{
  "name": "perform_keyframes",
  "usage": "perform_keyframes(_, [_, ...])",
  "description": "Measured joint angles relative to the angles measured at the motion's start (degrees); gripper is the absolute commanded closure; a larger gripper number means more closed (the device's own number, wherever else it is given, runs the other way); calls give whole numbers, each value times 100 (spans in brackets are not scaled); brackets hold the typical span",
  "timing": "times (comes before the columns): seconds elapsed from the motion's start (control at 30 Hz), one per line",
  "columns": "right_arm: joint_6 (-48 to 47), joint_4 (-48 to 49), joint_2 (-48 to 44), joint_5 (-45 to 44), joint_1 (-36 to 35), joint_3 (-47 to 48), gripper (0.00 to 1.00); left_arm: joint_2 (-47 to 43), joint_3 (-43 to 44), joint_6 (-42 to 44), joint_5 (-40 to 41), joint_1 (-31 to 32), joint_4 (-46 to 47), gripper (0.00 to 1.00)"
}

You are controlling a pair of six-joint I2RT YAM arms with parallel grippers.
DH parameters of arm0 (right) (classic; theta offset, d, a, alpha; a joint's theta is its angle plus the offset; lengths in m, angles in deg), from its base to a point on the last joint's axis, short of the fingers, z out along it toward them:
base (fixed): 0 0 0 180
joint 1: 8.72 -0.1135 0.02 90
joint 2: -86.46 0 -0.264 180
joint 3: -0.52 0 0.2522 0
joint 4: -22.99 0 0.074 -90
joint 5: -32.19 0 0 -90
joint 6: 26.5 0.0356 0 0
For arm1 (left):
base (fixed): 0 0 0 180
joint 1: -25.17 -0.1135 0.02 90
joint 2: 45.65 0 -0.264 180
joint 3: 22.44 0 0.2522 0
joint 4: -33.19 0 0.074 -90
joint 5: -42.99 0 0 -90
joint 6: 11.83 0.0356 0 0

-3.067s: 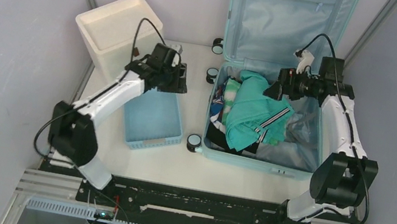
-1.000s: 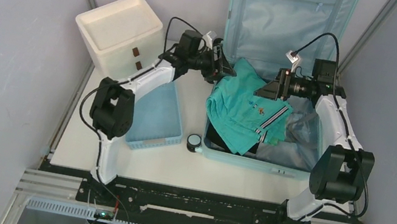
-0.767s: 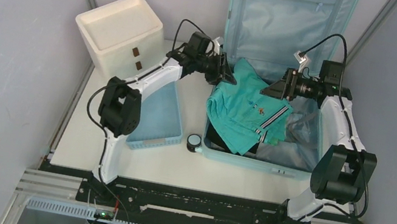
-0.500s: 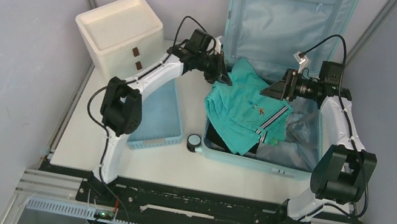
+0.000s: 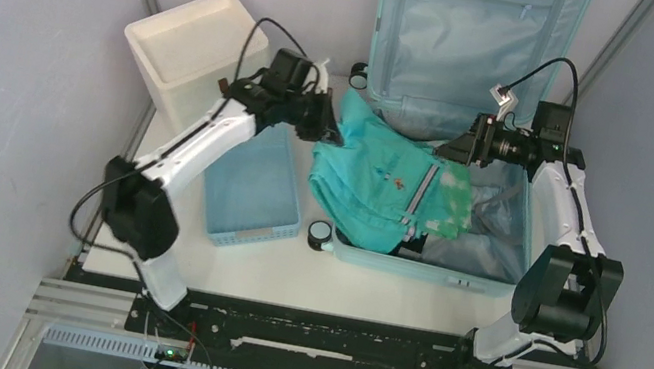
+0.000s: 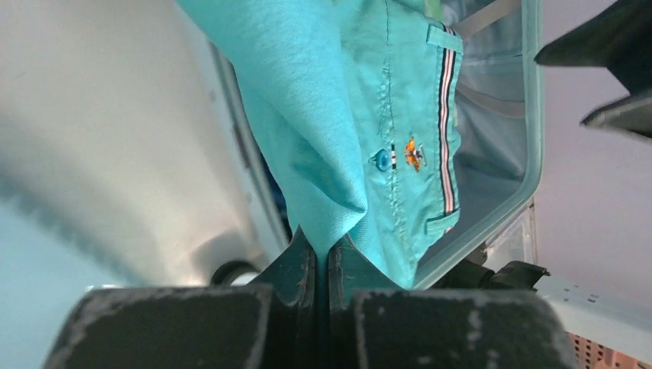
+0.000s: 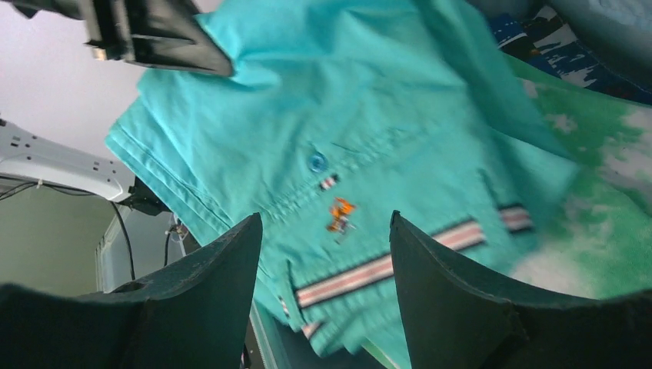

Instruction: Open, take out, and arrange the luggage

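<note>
Luggage [image 5: 476,38]: open on the tabletop's [image 5: 217,267] right side, lid upright.
Left jaws: clenched on the teal shorts [image 5: 366,179], which span the luggage's left rim.
Right jaws: released, above the shorts.
Risk: your thin pinch could slip, or you drag other clothes [image 5: 456,189] out.

Left end effector [image 5: 329,130] clamped; right end effector [image 5: 444,150] spread.

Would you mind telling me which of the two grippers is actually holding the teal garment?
The left gripper: it is pinched shut on a fold of the teal garment, while the right gripper stands open, gripping nothing.
</note>
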Motion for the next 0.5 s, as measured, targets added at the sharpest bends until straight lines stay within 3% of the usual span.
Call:
perform_keyframes(0.23, [-4, 0, 0, -2, -2, -7, 30, -1770, -1624, 260, 741, -372, 129, 100])
perform_keyframes(0.5, [-28, 0, 0, -15, -39, -7, 30, -3075, -3497, 457, 1357, -1209, 492, 100])
